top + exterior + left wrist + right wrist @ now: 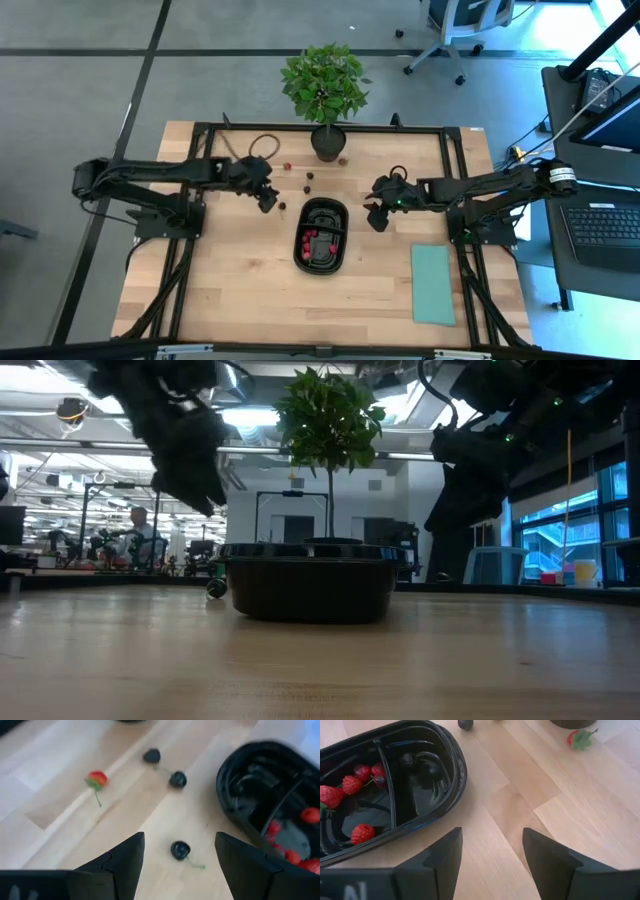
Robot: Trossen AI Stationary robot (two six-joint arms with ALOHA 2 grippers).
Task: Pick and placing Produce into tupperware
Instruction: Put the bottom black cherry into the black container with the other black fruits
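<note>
Scene: While both arms are hovering over the wooden bench (240,290), a black oval tupperware tray (321,236) is sitting at its middle, between the two claws.
Left claw: the left claw (268,200) is hanging above the bench just beside the tray's far left corner, its fingers (120,862) standing wide and gripping nothing; one dark cherry (180,850) is lying on the wood between them in the left wrist view.
Right claw: the right claw (377,216) is poised just off the tray's right side, its fingers (445,857) spread apart and holding nothing, with bare wood showing between them.
Tupperware: a central divider is splitting the tray into two compartments; the right wrist view is showing the rim (457,770) close ahead of that claw.
Produce in tray: red pieces (362,833) are lying in one compartment, several clustered against the divider (390,795); the other compartment is looking nearly bare.
Produce on bench: two more dark cherries (177,779) and a red piece with a green stem (97,778) are lying loose on the wood beyond the left claw, apart from the tray.
Backdrop: a leafy potted plant (324,85) is standing at the bench's far edge; a pale teal sheet (432,284) is lying flat near the right front corner.
</note>
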